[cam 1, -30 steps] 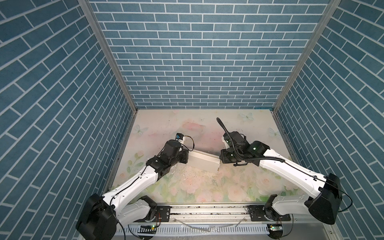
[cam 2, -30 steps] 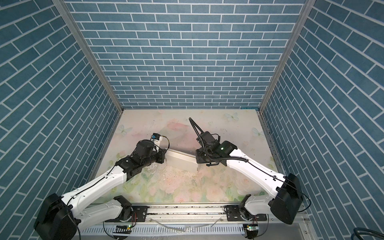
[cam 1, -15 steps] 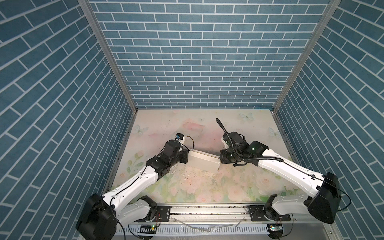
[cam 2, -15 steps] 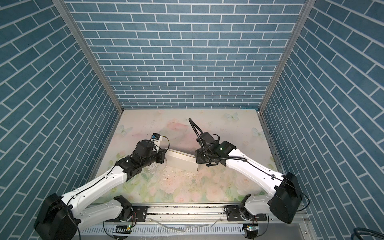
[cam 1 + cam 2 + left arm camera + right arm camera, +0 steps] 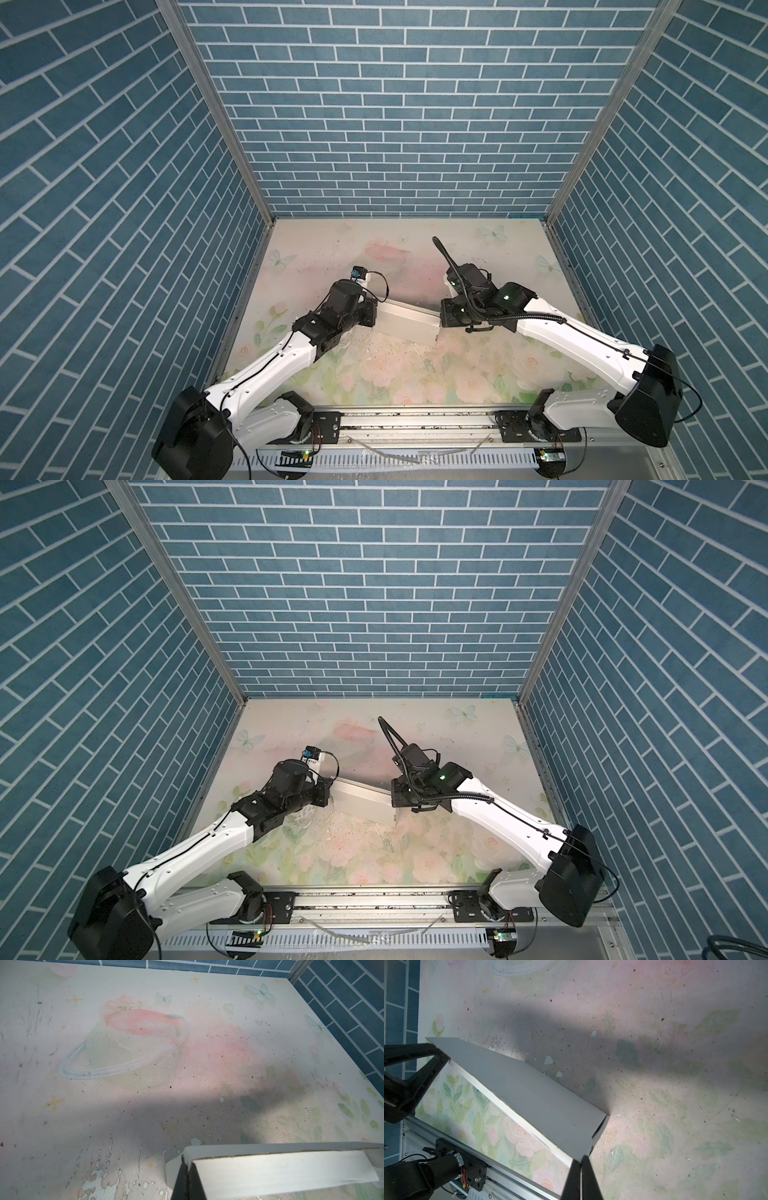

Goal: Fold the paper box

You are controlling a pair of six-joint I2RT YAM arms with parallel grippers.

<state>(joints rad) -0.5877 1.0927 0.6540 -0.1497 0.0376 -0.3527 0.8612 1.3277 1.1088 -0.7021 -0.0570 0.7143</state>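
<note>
Both arms stretch low toward the paper box (image 5: 405, 326); the left gripper (image 5: 186, 1172) pinches one end, the right gripper (image 5: 581, 1169) pinches the opposite end.

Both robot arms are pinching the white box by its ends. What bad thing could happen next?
1. The left pincer and the right pincer each grip only a thin corner edge of the paper box, so it might slip free.
2. If they pull apart or twist unevenly, the thin cardboard could tear or crease wrongly.
</note>
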